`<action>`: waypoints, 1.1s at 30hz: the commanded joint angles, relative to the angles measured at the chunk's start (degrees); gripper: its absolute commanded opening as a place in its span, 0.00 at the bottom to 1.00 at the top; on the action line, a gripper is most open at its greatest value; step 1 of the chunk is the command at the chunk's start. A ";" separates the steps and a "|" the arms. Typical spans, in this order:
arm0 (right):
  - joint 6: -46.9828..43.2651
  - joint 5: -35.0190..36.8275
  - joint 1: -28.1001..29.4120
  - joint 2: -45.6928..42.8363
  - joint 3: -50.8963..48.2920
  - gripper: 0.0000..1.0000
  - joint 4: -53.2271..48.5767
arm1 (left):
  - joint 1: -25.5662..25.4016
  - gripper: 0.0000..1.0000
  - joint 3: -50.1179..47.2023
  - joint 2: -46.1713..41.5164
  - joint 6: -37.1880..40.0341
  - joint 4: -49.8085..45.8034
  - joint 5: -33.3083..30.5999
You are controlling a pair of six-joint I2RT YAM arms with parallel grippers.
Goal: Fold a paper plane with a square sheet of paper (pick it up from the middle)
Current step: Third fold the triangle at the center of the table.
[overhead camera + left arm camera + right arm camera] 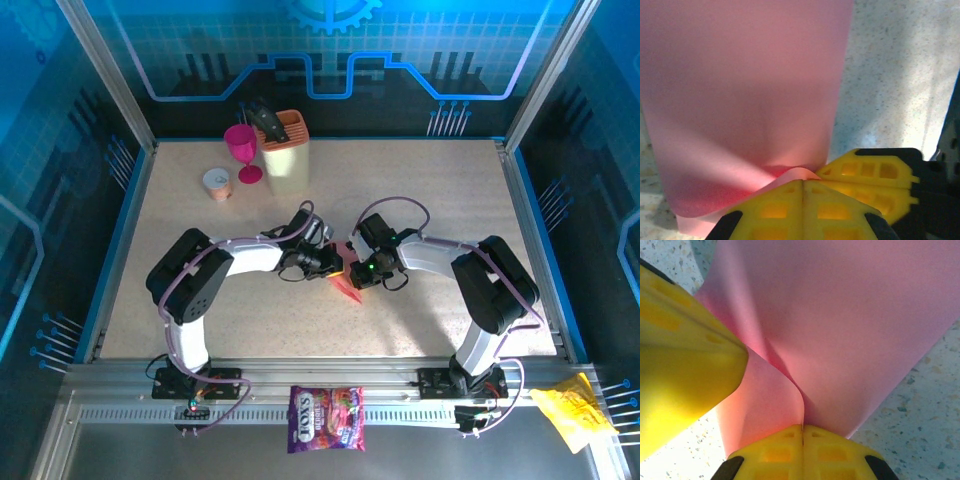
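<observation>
The pink-red sheet of paper (347, 288) lies mid-table between both arms, with a pointed corner toward the front. In the left wrist view the sheet of paper (740, 95) spreads flat on the table and humps up right at the tips of my left gripper (803, 182), which is shut on it. My right gripper (803, 427) is also shut, a raised fold of the paper (850, 325) running into its seam. The two grippers (338, 266) (356, 272) meet tip to tip. The right gripper's fingers (875, 175) sit just beside the left's; a left finger (685, 355) shows close by.
A beige knife block (287, 150), a magenta goblet (241, 150) and a small cup (217, 183) stand at the back left. A purple candy bag (326, 418) and a yellow wrapper (572, 410) lie on the front rail. Speckled table (450, 190) surrounds the paper.
</observation>
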 commanded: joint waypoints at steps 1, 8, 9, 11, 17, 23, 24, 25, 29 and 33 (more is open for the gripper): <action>0.20 1.24 -0.22 2.34 -2.00 0.00 -1.27 | -0.30 0.00 0.83 1.22 1.84 -2.21 -0.68; 0.11 1.16 -0.21 2.21 -2.08 0.00 -1.28 | -0.31 0.00 0.67 1.82 4.20 -5.41 -1.01; 0.12 1.07 -0.21 2.22 -2.08 0.00 -1.28 | -0.30 0.00 0.67 1.66 4.71 -5.98 -1.14; 0.10 1.01 -0.26 2.22 -2.09 0.00 -1.27 | -0.44 0.00 0.74 0.89 5.17 -6.63 -1.14; 0.07 1.15 -0.22 2.19 -2.17 0.00 -1.34 | -0.89 0.00 0.22 -3.81 2.85 -5.33 -0.71; 0.14 1.23 -0.27 2.03 -2.23 0.00 -1.37 | -2.86 0.00 -1.48 -6.85 -0.26 -2.70 -1.56; 0.15 1.25 -0.22 2.03 -2.25 0.00 -1.38 | -3.11 0.00 -1.76 -6.91 -0.64 -2.18 -1.80; 0.16 1.21 -0.22 2.03 -2.25 0.00 -1.38 | -3.41 0.00 -2.06 -7.04 -1.03 -1.63 -1.94; 0.13 1.22 -0.21 2.22 -2.17 0.00 -1.35 | -4.41 0.00 -2.87 -6.17 -3.10 0.71 -2.75; 0.03 1.13 -0.25 2.49 -2.08 0.00 -1.42 | -4.71 0.00 -3.93 -4.85 -4.57 2.77 -3.58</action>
